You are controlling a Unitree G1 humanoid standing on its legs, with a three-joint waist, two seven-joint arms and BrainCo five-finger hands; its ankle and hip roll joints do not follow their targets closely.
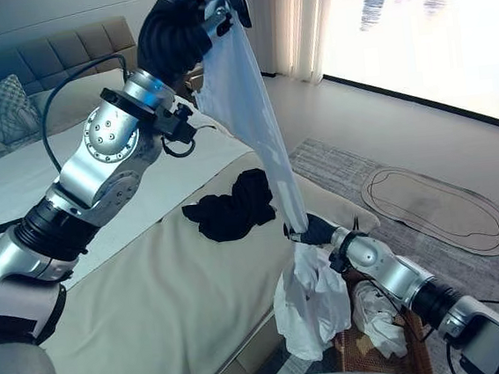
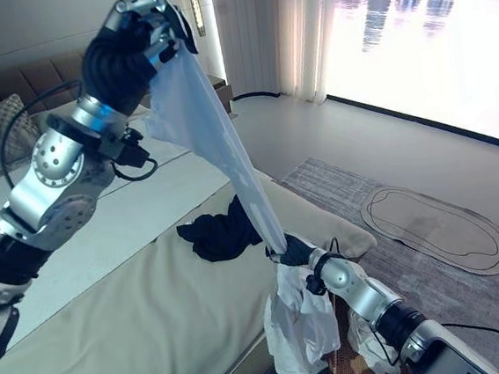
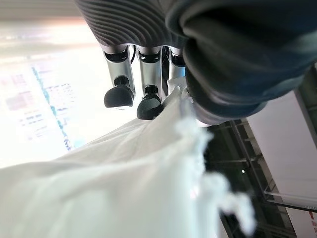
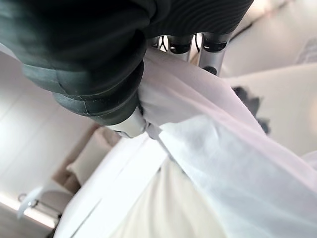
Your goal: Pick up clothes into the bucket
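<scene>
A long white garment (image 1: 255, 120) is stretched in the air between my two hands. My left hand (image 1: 182, 24) is raised high over the bed, shut on the garment's top end; its fingers (image 3: 143, 96) curl onto the white cloth (image 3: 124, 188). My right hand (image 1: 317, 230) is low at the bed's corner, shut on the garment's lower part (image 4: 223, 148). Below that hand the rest of the white cloth (image 1: 310, 309) hangs down beside a brown woven bucket (image 1: 354, 351) that has white clothes in it. A black garment (image 1: 234, 208) lies crumpled on the bed.
The bed with a beige cover (image 1: 155, 311) fills the left and middle, with pillows (image 1: 3, 109) at its head. A grey rug (image 1: 353, 164) with an oval mat (image 1: 437, 204) lies on the floor to the right, before a bright window.
</scene>
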